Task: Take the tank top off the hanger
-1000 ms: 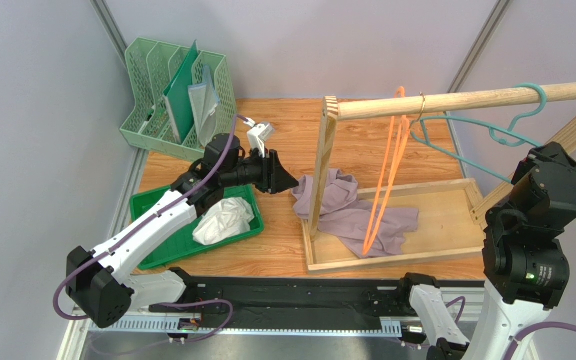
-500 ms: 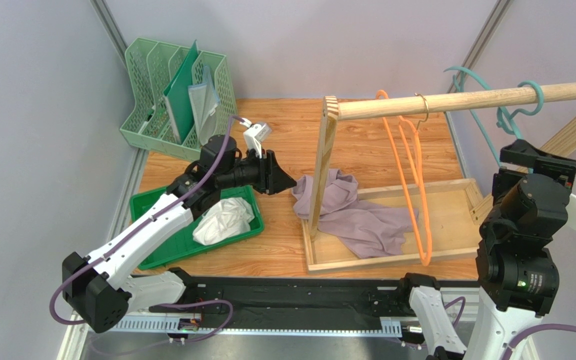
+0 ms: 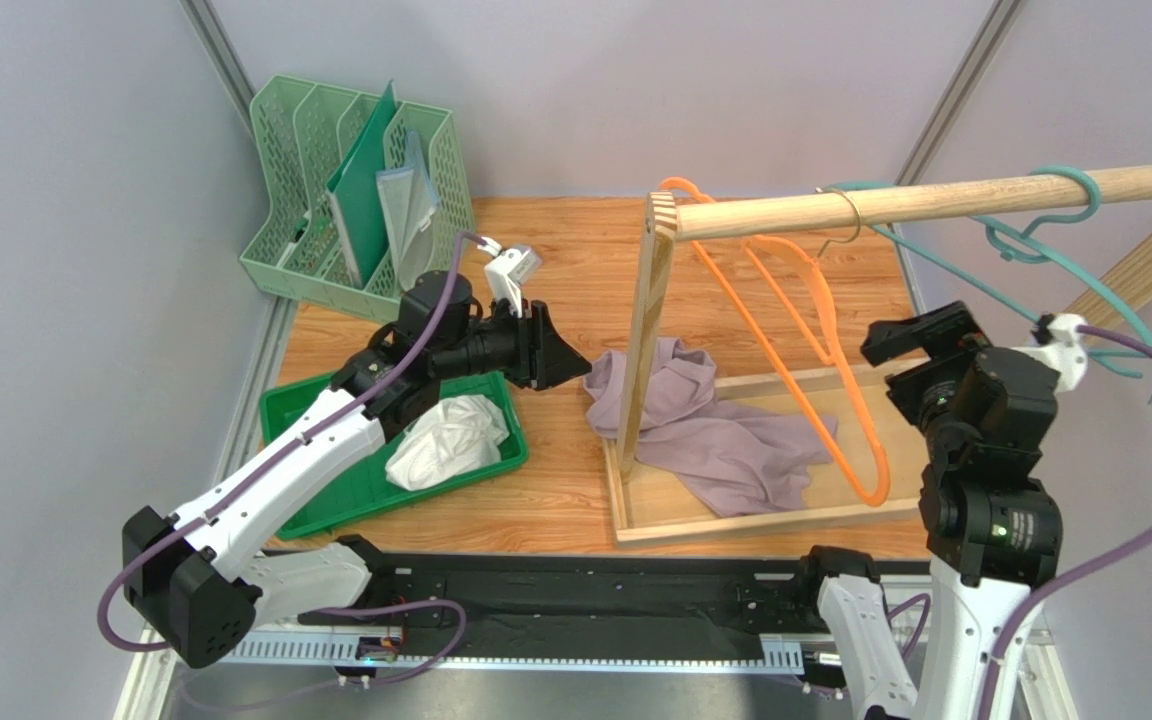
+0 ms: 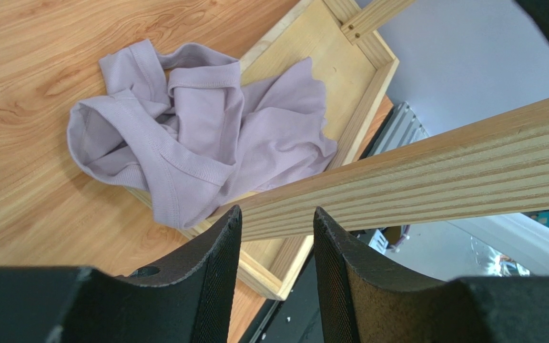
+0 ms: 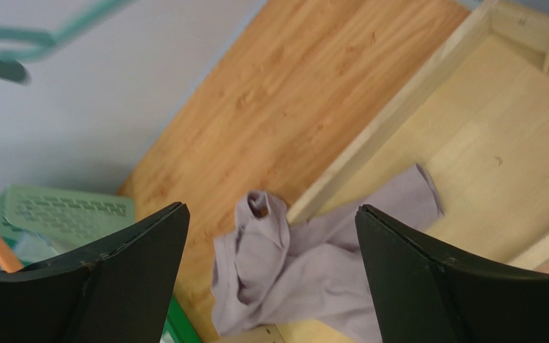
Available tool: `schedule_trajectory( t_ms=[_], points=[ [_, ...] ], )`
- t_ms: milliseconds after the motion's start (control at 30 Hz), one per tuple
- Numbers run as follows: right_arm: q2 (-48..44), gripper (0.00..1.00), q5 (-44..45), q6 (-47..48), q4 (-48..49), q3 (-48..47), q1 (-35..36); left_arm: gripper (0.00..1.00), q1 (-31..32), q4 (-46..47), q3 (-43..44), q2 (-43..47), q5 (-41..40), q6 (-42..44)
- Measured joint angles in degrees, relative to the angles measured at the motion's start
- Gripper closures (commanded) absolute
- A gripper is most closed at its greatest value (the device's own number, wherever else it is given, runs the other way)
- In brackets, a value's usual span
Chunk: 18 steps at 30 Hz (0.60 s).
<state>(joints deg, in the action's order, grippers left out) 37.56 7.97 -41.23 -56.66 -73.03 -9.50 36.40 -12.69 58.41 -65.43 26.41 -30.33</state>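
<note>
Your left gripper (image 4: 276,279) slightly parted, seemingly empty, aimed at tank top (image 3: 695,428) heaped mid-worktop. Right gripper (image 5: 270,275) spread wide, empty. Orange hanger (image 3: 805,357) bare on rod (image 3: 928,198).

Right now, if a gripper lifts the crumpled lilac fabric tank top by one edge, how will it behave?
Probably floppy: the tank top lies in soft folds, so it would hang limp. It looks thin, likely light. Part drapes over the wooden tray's rim beside the upright post, so it might snag there.
</note>
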Motion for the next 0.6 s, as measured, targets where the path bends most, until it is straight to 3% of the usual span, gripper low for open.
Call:
schedule_trajectory(
  t_ms=[233,600],
  points=[
    [-0.31,0.05,-8.79,6.10,-1.20,9.99,0.00,0.51,0.00,-2.38,1.36,-2.89,0.59,0.81],
    [-1.01,0.04,-19.04,6.88,5.29,31.67,0.02,0.52,0.90,-7.34,12.00,-22.29,3.54,3.23]
  ],
)
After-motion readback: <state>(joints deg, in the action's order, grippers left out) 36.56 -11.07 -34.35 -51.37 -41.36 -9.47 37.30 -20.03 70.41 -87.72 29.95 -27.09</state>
